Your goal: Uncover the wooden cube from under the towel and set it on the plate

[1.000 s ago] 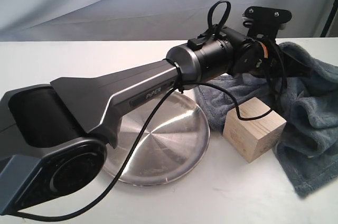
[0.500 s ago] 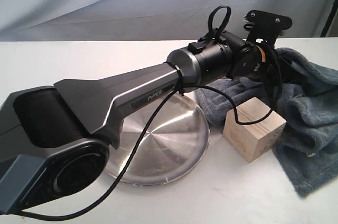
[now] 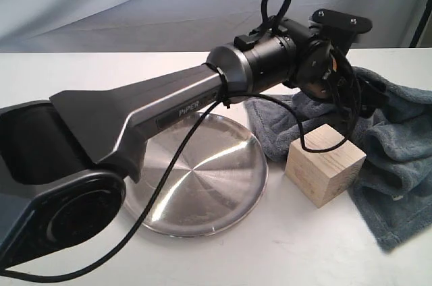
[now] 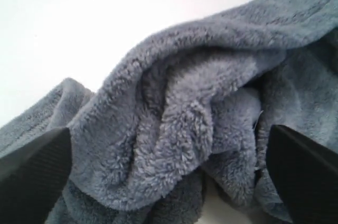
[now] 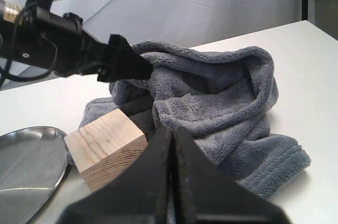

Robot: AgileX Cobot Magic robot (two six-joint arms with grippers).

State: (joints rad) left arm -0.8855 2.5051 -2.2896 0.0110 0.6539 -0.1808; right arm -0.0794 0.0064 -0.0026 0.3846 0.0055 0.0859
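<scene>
The left arm is stretched long and nearly level above the plate, with its wrist tipped down into the towel. The left gripper is spread wide; a bunched fold of towel lies between its fingers and is not pinched. The wooden cube is seen uncovered on the counter, just below that gripper and nearer the arm's base, touching the towel. The right gripper is held high, fully closed on nothing, with the cube just ahead of it.
</scene>
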